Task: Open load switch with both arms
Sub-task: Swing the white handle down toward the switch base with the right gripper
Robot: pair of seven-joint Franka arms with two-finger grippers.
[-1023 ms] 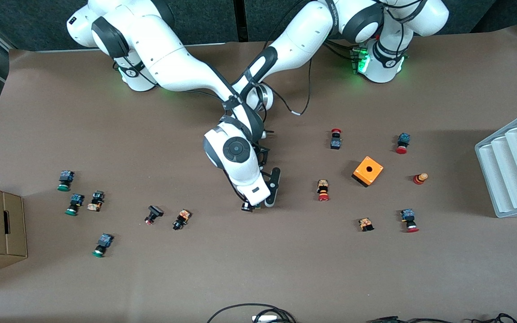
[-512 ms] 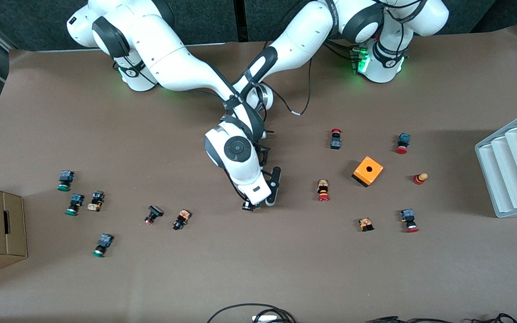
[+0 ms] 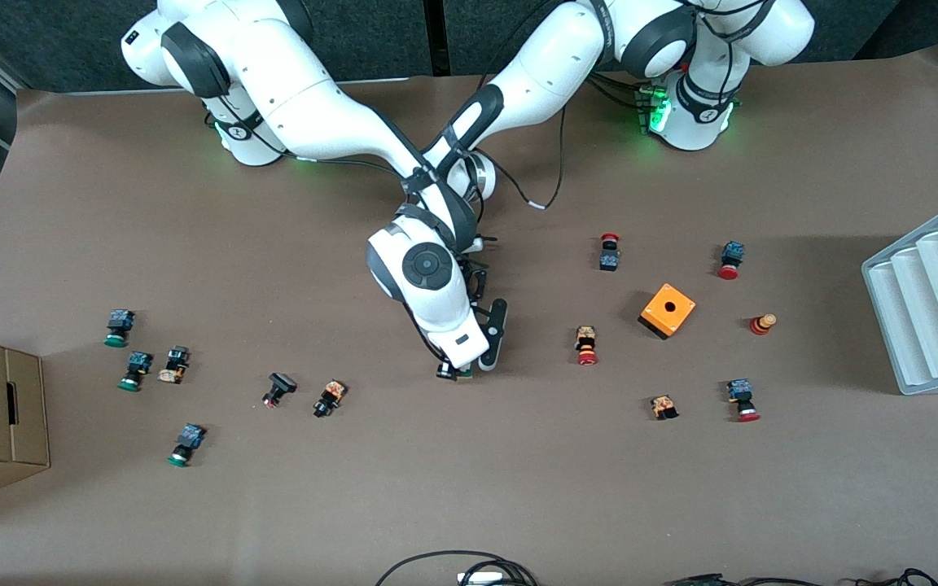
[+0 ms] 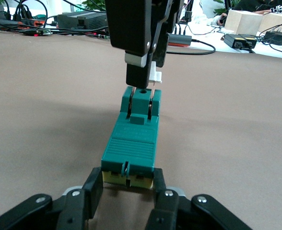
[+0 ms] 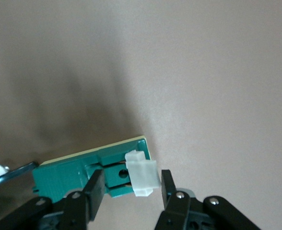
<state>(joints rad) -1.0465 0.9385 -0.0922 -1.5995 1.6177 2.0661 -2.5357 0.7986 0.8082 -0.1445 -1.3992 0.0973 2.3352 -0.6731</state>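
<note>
Near the middle of the desk (image 3: 518,488), the right hand (image 5: 129,189) is coming down over the load switch (image 4: 131,143), its fingers (image 5: 94,187) part open at the end carrying the white piece (image 5: 142,178). The switch is held up off the desk directly under that hand, a narrow green block. The left hand (image 4: 126,189) is reaching in low at the switch's other end, its fingers (image 4: 93,184) clamped on the sides of the block there. An orange box (image 3: 668,310) is sitting well apart from both hands, toward the left arm's end.
</note>
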